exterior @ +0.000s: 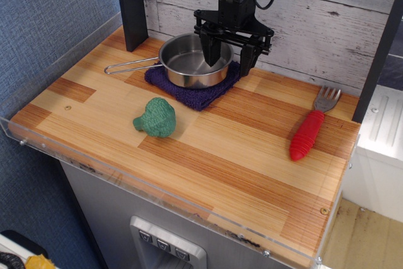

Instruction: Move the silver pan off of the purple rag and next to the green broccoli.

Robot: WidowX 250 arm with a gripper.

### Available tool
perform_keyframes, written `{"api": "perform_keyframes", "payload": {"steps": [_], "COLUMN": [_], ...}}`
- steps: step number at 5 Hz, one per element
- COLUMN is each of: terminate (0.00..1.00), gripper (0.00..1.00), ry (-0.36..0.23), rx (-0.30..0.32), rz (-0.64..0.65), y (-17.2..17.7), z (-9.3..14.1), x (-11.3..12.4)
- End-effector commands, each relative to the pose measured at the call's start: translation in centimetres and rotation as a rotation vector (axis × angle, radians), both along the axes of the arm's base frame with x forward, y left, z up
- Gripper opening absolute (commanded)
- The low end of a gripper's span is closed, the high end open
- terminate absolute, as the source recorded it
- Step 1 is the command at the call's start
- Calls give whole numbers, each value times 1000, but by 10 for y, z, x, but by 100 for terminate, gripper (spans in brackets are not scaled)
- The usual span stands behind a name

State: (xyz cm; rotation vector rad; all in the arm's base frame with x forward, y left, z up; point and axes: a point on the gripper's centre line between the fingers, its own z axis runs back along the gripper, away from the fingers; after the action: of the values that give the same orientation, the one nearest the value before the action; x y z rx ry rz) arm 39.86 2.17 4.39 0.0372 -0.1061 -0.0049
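The silver pan [186,61] sits on the purple rag [200,91] at the back of the wooden table. Its wire-loop handle [129,65] points left. The green broccoli [156,118] lies on the table in front of the rag, apart from the pan. My gripper [228,61] is open and straddles the pan's right rim: one finger is inside the bowl, the other outside it over the rag. It holds nothing.
A fork with a red handle [308,132] lies at the right side. A dark post [131,5] stands at the back left, next to the pan. A clear plastic lip [157,188] edges the table's front and left sides.
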Motion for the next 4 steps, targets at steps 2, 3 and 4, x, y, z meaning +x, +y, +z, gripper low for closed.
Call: {"api": "perform_keyframes", "payload": {"steps": [2, 3, 4], "terminate": [0, 0, 0], "gripper": [0, 0, 0], "ry": [-20, -52, -137], "rx": [7, -8, -34], "rz": [-14, -10, 11], "y": [-5, -2, 6], "z": [14, 28, 66], "x": [-2, -4, -4]}}
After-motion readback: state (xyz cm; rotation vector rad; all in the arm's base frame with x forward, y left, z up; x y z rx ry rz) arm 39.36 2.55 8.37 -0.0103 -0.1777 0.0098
